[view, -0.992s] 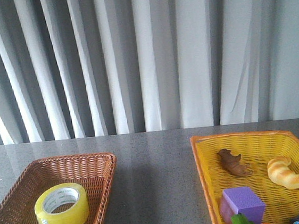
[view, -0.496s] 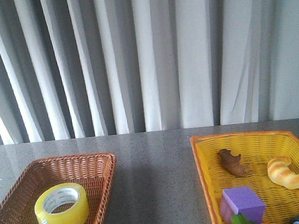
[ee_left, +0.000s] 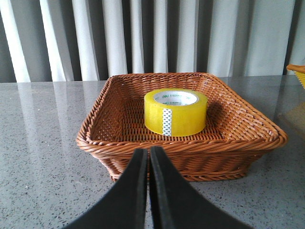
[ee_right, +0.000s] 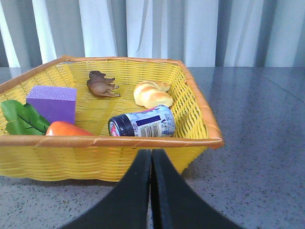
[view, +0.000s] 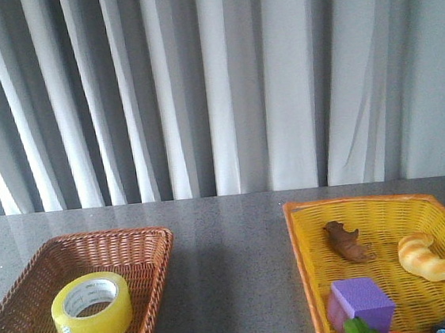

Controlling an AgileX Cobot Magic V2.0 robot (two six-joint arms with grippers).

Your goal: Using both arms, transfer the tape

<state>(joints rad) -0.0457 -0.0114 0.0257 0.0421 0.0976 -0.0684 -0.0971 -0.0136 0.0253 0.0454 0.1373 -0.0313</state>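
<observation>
Both your grippers are closed and hold nothing.
Your left gripper (ee_left: 148, 160) has its two black fingers pressed together, tips touching; your right gripper (ee_right: 151, 160) shows the same, with nothing between the jaws.

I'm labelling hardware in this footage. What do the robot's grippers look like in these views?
Only the wrist views show them. The left gripper and right gripper each show two plain matte black jaws, broad at the base and tapering to narrow tips. No cables, markings or arm links show.

Yellow wicker basket (view: 305, 269) on grey table (view: 231, 245), inside it brown animal figure (view: 348, 242), croissant toy (view: 427, 257), purple block (view: 361, 298), lying can (ee_right: 142, 121), carrot (ee_right: 64, 129), green leaf (ee_right: 20, 119), brown wicker basket (view: 147, 246) well apart leftward, grey curtain (view: 213, 80) behind
</observation>
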